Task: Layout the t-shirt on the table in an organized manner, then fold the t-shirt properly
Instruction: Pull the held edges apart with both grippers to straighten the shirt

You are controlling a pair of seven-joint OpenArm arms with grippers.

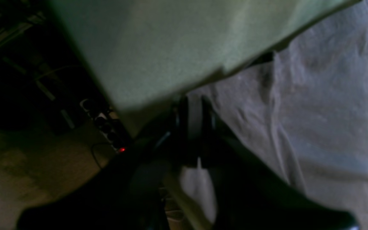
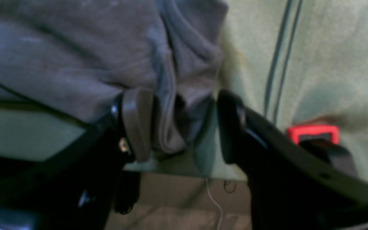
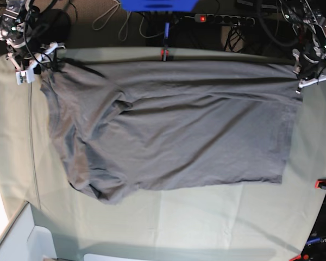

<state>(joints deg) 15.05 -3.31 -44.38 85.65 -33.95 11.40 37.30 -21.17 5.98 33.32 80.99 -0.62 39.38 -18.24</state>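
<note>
My black right gripper (image 2: 180, 124) jaws apart, straddling bunched medium-grey cotton t-shirt (image 3: 168, 130) corner; left gripper (image 1: 192, 110) clamped on far-right shirt edge.

dim floor (image 1: 18, 179), power strip (image 3: 224, 19), cables (image 3: 106, 20)

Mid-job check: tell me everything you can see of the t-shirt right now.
The t-shirt is plain medium grey, soft-looking cloth, spread across most of the table but not flat: long creases run through the body, and the end near the right gripper is bunched and folded over. That gripper's jaws stand apart with a bunched fold between them. At the opposite end the hem lies fairly straight; the left gripper is shut on a corner there at the table's edge. No label shows.
</note>
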